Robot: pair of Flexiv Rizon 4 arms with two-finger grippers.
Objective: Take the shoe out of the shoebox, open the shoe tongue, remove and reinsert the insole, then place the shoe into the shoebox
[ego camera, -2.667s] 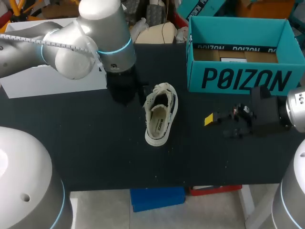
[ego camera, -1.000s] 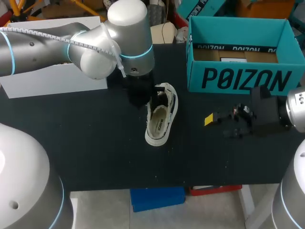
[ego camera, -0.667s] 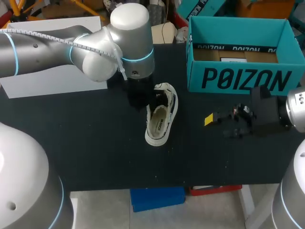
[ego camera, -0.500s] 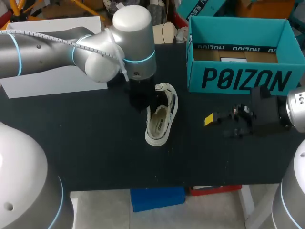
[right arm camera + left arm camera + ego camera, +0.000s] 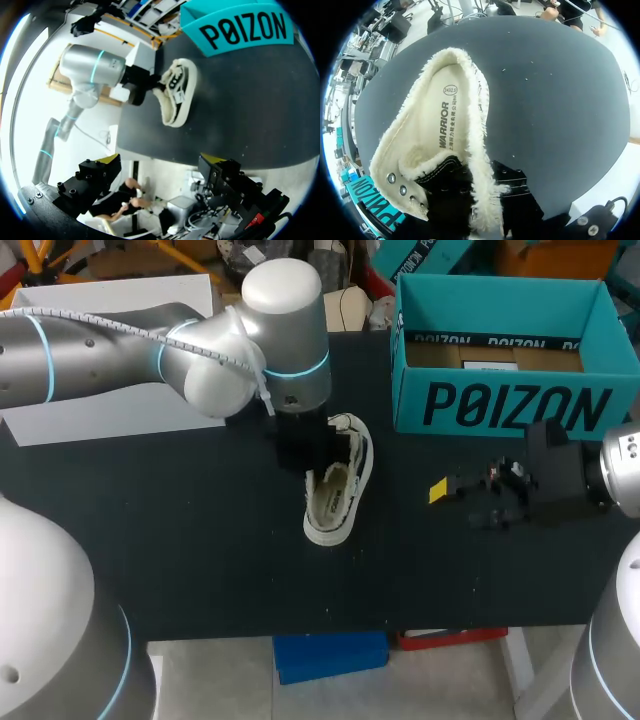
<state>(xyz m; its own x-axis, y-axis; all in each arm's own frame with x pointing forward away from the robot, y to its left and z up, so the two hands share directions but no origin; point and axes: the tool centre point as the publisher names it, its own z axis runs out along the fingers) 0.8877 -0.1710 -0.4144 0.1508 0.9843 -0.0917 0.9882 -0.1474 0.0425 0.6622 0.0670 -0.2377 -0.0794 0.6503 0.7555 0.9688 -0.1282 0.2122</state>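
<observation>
The shoe (image 5: pixel 337 488) lies on its sole on the black tabletop (image 5: pixel 200 540), out of the shoebox (image 5: pixel 500 405). It sits near the middle, just ahead of the box's front wall and off to that wall's left. Its long axis runs from the near edge toward the far edge, leaning slightly to my right. The heel faces me and the toe end points away, toward the box side.

My left gripper (image 5: pixel 316 450) is down over the toe half, at the laced throat of the shoe. From the left wrist I see the pale insole (image 5: pixel 442 135) lying flat inside, ringed by fleece lining (image 5: pixel 480 125). The view is crowded there, but this gripper is nearly shut, closing on the shoe's upper.

My right gripper (image 5: pixel 161 161) hangs high over the tabletop well to the right of the shoe, in front of the shoebox. Its yellow tips are spread wide with nothing between them.
</observation>
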